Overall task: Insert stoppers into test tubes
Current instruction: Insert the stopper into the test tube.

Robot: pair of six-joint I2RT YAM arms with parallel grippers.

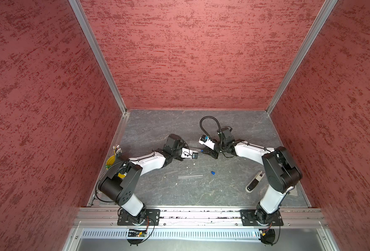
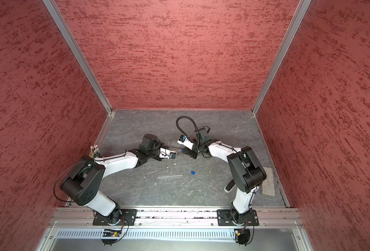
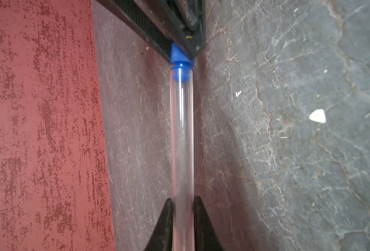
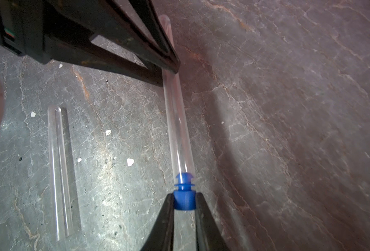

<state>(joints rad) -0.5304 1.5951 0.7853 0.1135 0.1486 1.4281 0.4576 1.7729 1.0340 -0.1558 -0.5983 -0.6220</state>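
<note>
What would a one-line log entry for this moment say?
left gripper: shut on held tube | right gripper: shut on blue stopper, tip inside tube mouth | spare tube, spare stopper: on table

- Right gripper [image 4: 184, 195]: two black fingers clamped on either side of item 2.
- Stopper [image 4: 184, 202]: blue, ribbed nose inside the mouth of item 3, flange at the rim.
- Held tube [image 4: 176, 121]: clear and straight, off the table, rounded end far from the stopper.
- Left gripper [image 4: 171, 64]: black, closed across the held tube near that far end.
- Loose tube [image 4: 59, 169]: clear, lying flat, well apart.
- Specks [image 4: 130, 162]: white, scattered.
- Table [image 4: 288, 108]: grey, veined.
</note>
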